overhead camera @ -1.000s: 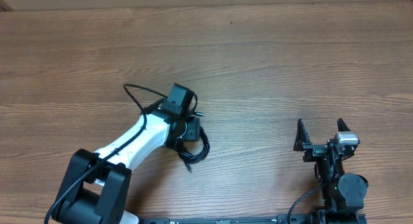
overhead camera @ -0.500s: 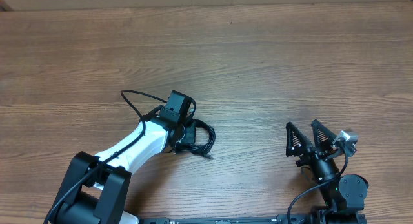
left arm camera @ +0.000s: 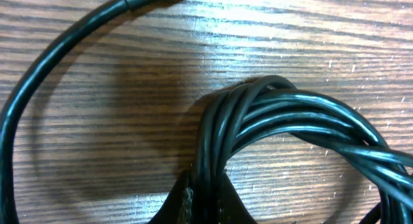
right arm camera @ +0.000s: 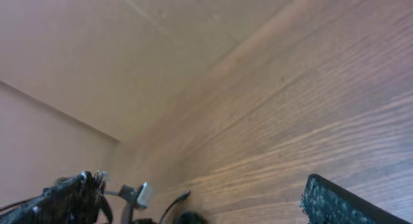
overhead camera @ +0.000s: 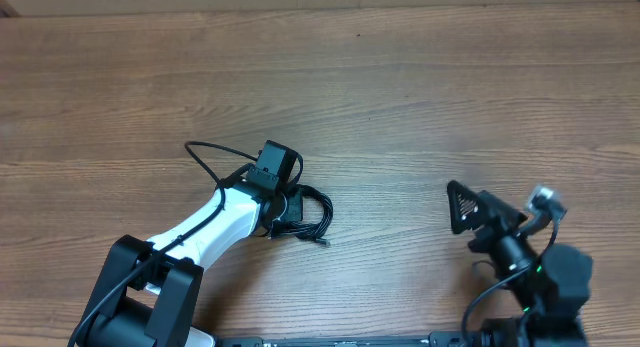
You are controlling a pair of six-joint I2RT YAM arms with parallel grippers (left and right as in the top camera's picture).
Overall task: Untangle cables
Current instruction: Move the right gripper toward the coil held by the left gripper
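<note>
Two grippers, one bundle of cables (overhead camera: 312, 213), strand count unclear. Left gripper (overhead camera: 283, 213) pinched shut on bundle's left side; loops lying on table (overhead camera: 400, 97) just right of fingers. Right gripper (overhead camera: 472, 207) spread wide, well apart to the right.

The left arm (overhead camera: 215, 222) stretches forward, left gripper (overhead camera: 289, 208) clamped tight, while the right gripper (overhead camera: 478, 209) (tilted leftward) gapes wide.
</note>
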